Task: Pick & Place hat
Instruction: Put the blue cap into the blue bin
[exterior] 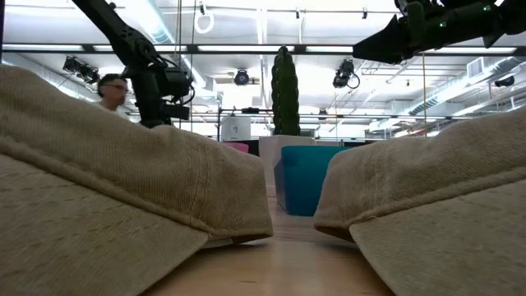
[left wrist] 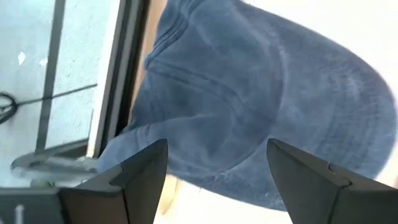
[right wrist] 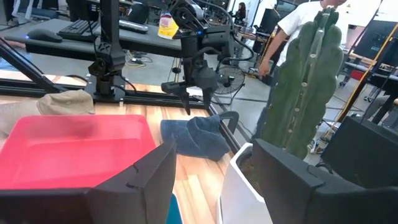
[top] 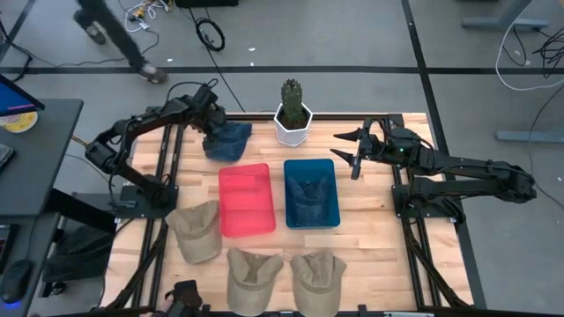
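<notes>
A blue hat [top: 231, 141] [left wrist: 249, 93] [right wrist: 194, 138] lies on the table's far-left part, beside the white cactus pot [top: 293, 123]. My left gripper [top: 212, 130] [left wrist: 217, 168] [right wrist: 198, 102] hangs open just above it, fingers pointing down on either side of its crown, a small gap showing in the right wrist view. A second blue hat [top: 310, 201] lies inside the blue bin [top: 310, 164]. The red bin [top: 245, 211] sits next to it. My right gripper [top: 345, 148] [right wrist: 217, 180] is open in the air right of the cactus, pointing toward the table's left.
Two beige hats [top: 196, 231] [top: 254, 277] [top: 317, 277] lie along the near edge and fill the low view's foreground [exterior: 123, 189]; a third lies farther back, left of the red bin. The tall cactus [right wrist: 301, 81] stands close ahead of my right gripper. A person [exterior: 111, 90] walks beyond the far edge.
</notes>
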